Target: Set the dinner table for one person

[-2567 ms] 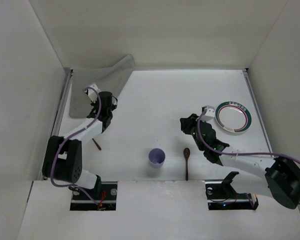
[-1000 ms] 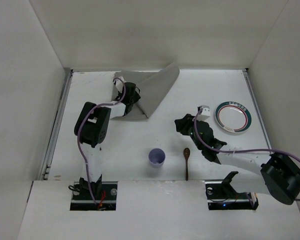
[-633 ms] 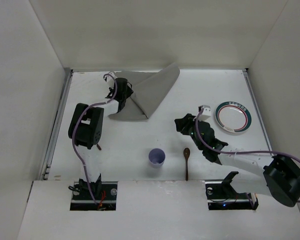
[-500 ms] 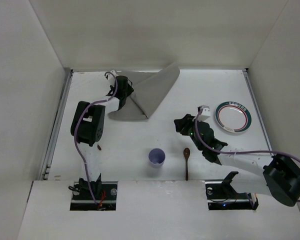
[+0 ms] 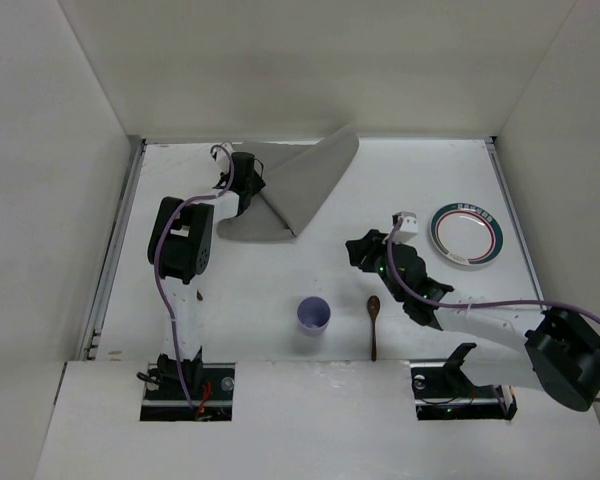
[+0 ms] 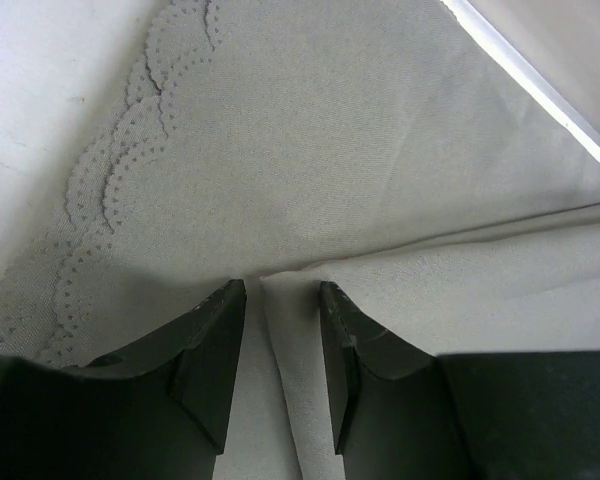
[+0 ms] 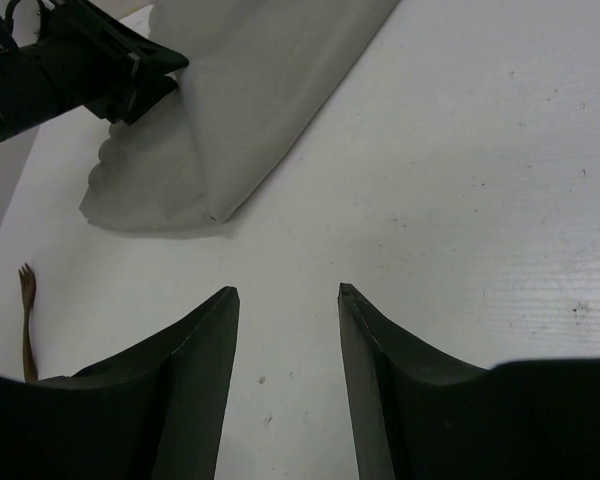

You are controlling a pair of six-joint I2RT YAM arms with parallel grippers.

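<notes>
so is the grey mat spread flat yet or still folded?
Still folded. The grey mat lies doubled over itself, a crease ridge running between the left end effector fingers, which stand open around it.

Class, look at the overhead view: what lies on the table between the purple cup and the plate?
The wooden spoon and the right gripper lie between the purple cup and plate, in the top view.

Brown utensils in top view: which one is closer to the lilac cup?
The brown wooden spoon, lying just right of the lilac cup. The brown fork lies farther off to the left, mostly hidden beneath the left arm.
</notes>
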